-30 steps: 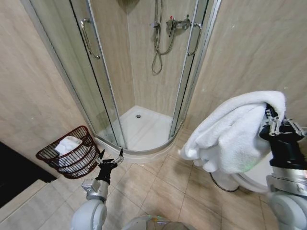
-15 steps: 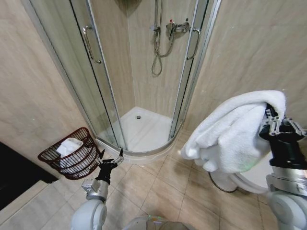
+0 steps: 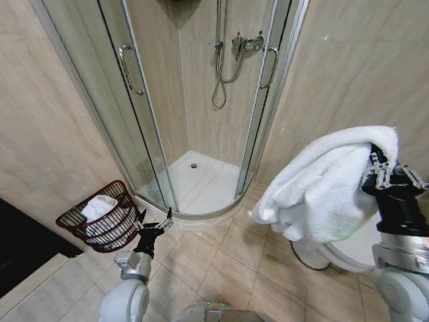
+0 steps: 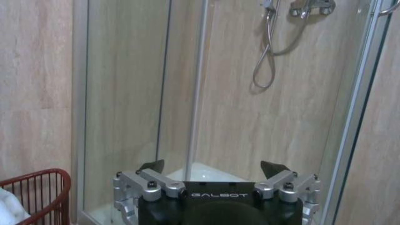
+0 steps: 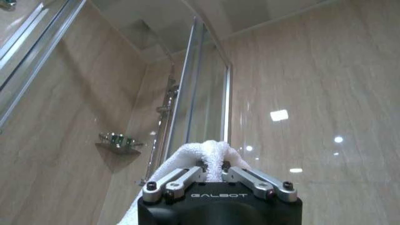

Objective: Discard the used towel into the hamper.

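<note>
- Against the earlier head views, the whole scene has slid a little: the hamper (image 3: 100, 217) and the shower cabin (image 3: 201, 100) sit slightly further right in the picture than a second ago, which is the camera turning, not the things moving. The arms and the towel look unchanged.
- The white towel (image 3: 322, 188) hangs in a thick bundle from the right gripper (image 3: 377, 166), draping to the robot's left and downward, over the toilet (image 3: 335, 251) at lower right.
- The right wrist view shows the right gripper's jaws pinched nearly closed on a fold of the towel.
- The hamper stands on the tiled floor (image 3: 228, 268) against the wall at the robot's left, just beside the shower cabin's glass door, with some white cloth already inside. It is well apart from the towel and right gripper.
- The left gripper (image 3: 155, 216) is empty, jaws spread wide, near the hamper's rim but not touching.
- The right arm is raised upright; the left arm is low, reaching forward.
</note>
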